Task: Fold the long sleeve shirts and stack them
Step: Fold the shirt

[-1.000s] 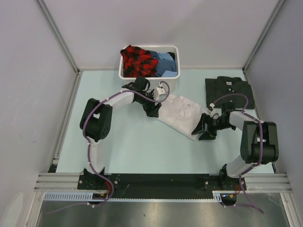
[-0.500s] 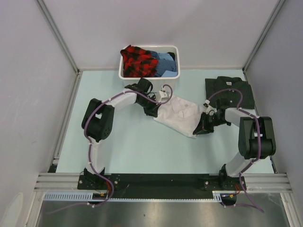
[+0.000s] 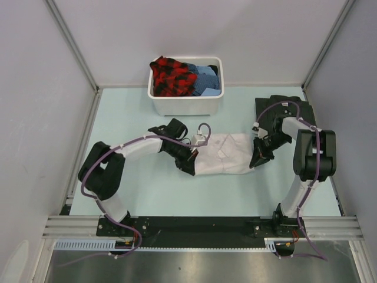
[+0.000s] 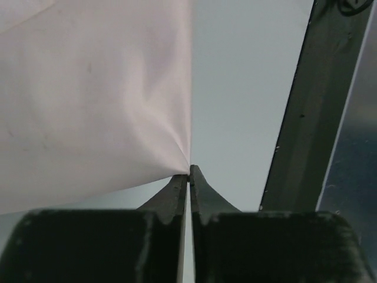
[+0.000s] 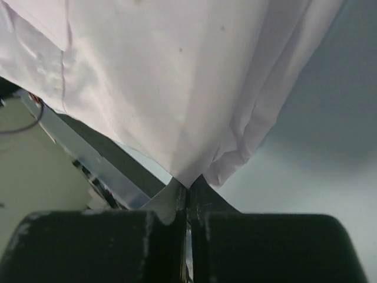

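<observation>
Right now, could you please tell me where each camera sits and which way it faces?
Top external: fixed above and behind the robot, looking down on the table, white shirt, dark shirt and tub; left arm and right arm show.
Left wrist: on the left arm, looking along its shut left pincer, which pinches the white shirt.
Right wrist: on the right arm, looking along its shut right pincer.
Shared: both wrist views show the white shirt pinched.

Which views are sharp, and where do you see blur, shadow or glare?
Top external: sharp, evenly lit, with glare on the metal strip at the bottom. Left wrist: the white shirt is soft and pinkish, the left tool dark. Right wrist: shirt folds are clearer; the right tool is underexposed.
</observation>
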You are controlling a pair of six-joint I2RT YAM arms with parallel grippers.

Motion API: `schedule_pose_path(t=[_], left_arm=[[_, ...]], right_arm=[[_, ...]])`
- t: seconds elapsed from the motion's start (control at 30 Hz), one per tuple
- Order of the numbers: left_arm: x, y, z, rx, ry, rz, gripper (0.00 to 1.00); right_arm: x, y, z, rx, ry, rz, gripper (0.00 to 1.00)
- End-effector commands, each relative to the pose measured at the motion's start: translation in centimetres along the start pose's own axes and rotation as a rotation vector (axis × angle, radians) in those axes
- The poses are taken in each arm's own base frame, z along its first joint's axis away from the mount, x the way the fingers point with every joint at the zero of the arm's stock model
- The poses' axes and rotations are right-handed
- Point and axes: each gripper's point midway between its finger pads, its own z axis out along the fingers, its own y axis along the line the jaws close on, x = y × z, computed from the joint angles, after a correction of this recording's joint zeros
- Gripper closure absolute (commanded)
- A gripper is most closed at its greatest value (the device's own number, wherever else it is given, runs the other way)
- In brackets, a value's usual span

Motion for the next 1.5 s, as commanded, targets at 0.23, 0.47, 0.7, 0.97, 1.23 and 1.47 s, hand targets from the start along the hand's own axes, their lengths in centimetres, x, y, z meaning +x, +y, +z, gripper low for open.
schedule_pose_path(t=[0.23,0.47,0.7,0.97,1.23,1.47], left_arm=[[-2.8,3.8,-4.9,-0.118,-0.191,-0.214,0.53],[-4.5,7.7,-4.1,-0.174,-0.214,-0.398,0.46],[-4.5,10.2,-3.0,-0.213,-0.189,-0.471,0.36],[-2.3,10.6,-4.6,-0.256,-0.223,-0.623,0.38],[-2.5,9.5,-2.6,-0.102,-0.224,-0.68,0.37],[-5.1,9.8,-2.5,-0.031,-0.272,-0.654,0.67]], right_arm=[[2.4,-0.6,-2.9,0.001,0.125,-0.101,0.39],[-7.1,-0.3,-5.0,0.057,-0.253,-0.161,0.39],[-11.7,-2.3,-3.2,0.066,-0.306,-0.104,0.38],[-13.9,-2.0,-1.5,0.059,-0.3,-0.135,0.4],[-14.2,-2.2,-0.3,0.049,-0.289,-0.122,0.44],[-14.2,-1.8,-1.0,0.025,-0.298,-0.114,0.77]])
